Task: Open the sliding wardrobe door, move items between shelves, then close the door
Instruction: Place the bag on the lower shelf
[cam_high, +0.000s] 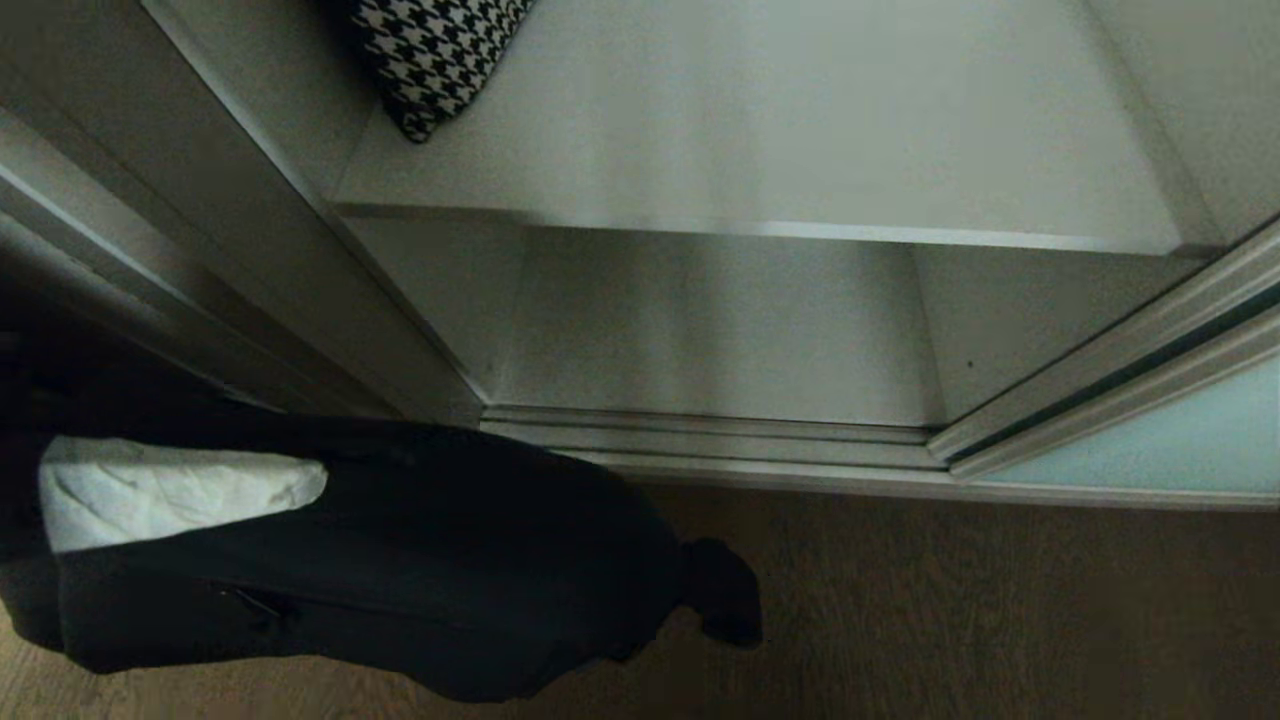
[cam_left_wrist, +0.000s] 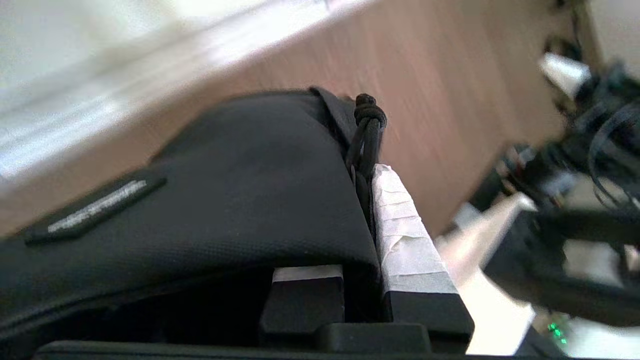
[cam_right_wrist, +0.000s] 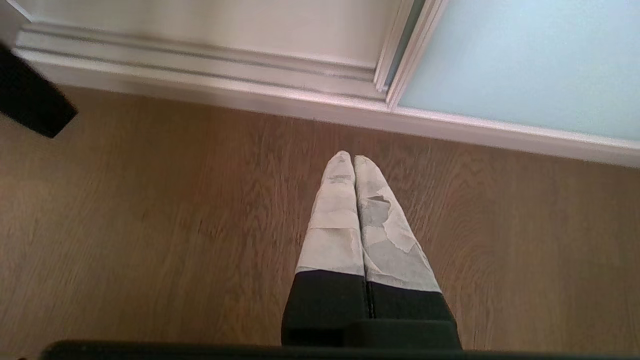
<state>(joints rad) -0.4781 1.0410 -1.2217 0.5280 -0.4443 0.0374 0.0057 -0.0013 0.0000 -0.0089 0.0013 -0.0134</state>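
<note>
Door status came first: I found the sliding wardrobe door pushed to the right side of the opening, so the compartment stood exposed and I judged the opening step complete. My left gripper was clamped on the top edge of the black bag, with one taped finger showing against the fabric. The bag hung in the air over the wood floor, in front of the wardrobe's bottom track and clear of both boards. The upper shelf carried only a houndstooth cushion; the lower shelf showed nothing on it. I judged the transfer to be midway, with placement and door closing outstanding. My right gripper hung parked over the floor, fingers pressed together and holding nothing.
</note>
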